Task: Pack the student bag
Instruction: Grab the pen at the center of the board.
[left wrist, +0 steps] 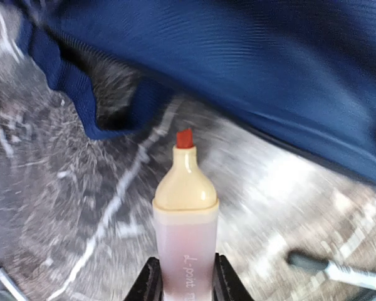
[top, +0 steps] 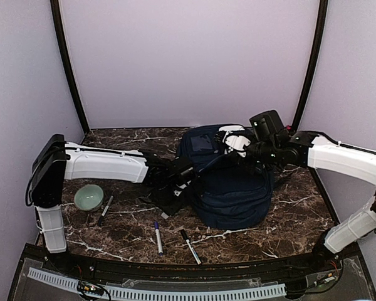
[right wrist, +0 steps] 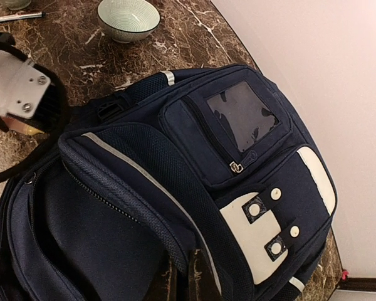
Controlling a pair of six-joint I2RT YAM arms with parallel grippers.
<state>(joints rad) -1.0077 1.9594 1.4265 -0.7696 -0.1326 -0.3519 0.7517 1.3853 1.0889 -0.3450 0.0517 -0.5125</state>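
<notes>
The student bag [top: 232, 188] is a navy backpack lying on the marble table, with its main zip opening held up. My right gripper [top: 235, 145] is shut on the rim of that opening; in the right wrist view the fingers [right wrist: 229, 276] pinch the fabric edge beside the white patch [right wrist: 257, 235]. My left gripper [top: 178, 179] sits at the bag's left side, shut on a pale highlighter [left wrist: 185, 207] with a cream neck and red tip. The tip points toward the blue bag fabric [left wrist: 250, 69], a little short of it.
A pale green bowl [top: 88, 197] stands left of the bag. Three pens lie on the table in front: one near the bowl [top: 104, 210], a blue-capped one [top: 158, 237] and a black-capped one [top: 190, 246]. A bag strap [left wrist: 69, 88] trails on the table.
</notes>
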